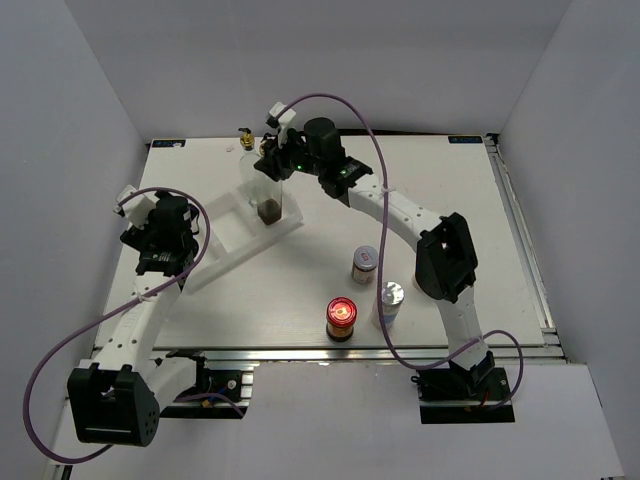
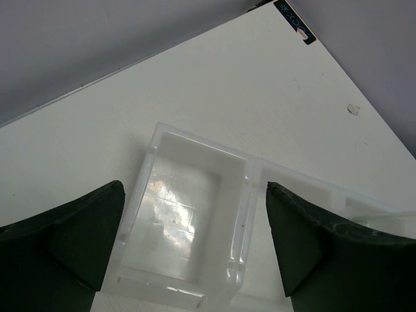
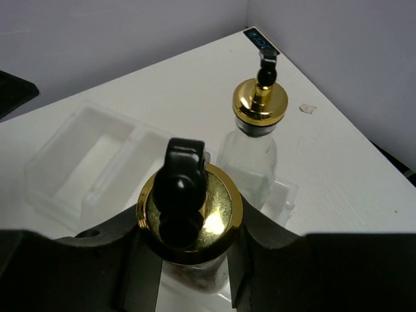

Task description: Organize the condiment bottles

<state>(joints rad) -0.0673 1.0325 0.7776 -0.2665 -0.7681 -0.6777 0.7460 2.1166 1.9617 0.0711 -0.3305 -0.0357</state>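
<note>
My right gripper (image 1: 273,160) (image 3: 190,246) is shut round the neck of a tall clear glass bottle (image 1: 270,203) (image 3: 188,205) with a gold pourer top and dark contents, standing upright in the white tray (image 1: 225,238). A second gold-topped glass bottle (image 1: 247,152) (image 3: 259,110) stands just behind it at the tray's far end. My left gripper (image 1: 160,243) (image 2: 195,240) is open and empty over the tray's near end compartment (image 2: 185,211). A label-lidded jar (image 1: 365,262), one silver-capped shaker (image 1: 390,300) and a red-lidded dark jar (image 1: 341,318) stand on the table at front right. The other shaker is out of view.
The tray (image 3: 78,156) lies slantwise at the table's left. The right arm (image 1: 400,215) arches across the table's middle above the loose jars. Grey walls close in the table at the back and both sides. A metal rail (image 1: 350,352) runs along the near edge.
</note>
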